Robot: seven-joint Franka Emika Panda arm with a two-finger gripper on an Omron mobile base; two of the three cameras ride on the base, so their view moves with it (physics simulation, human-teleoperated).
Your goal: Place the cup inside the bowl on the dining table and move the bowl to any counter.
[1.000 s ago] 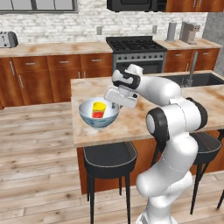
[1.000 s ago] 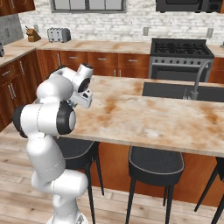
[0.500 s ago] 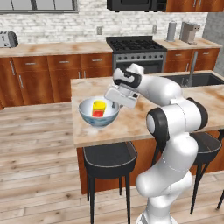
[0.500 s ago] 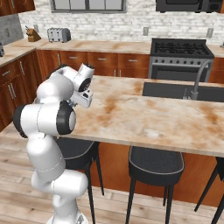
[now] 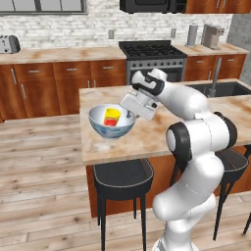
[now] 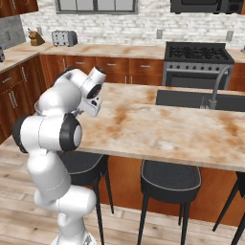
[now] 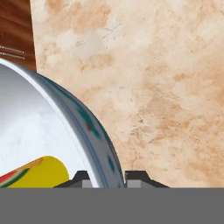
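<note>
Light even and bright, rendered, no single source evident. Soft shadows only: under stools (image 5: 122, 179) and below table (image 6: 158, 129) overhang. No glare on stone. Base views sharp but coarse, pixelated. Hand view softer up close; bowl (image 7: 65, 131) interior shades white to grey.

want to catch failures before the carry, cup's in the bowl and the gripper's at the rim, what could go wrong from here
1. The gripper straddles only the thin rim of the bowl, one fingertip inside and one outside. A one-sided pinch may let the deep bowl tilt or slip on lifting.
2. The cup sits loose inside and could roll or tip out if the bowl tilts.
3. The bowl stands near the corner of the dining table; dragging it could push it off.
</note>
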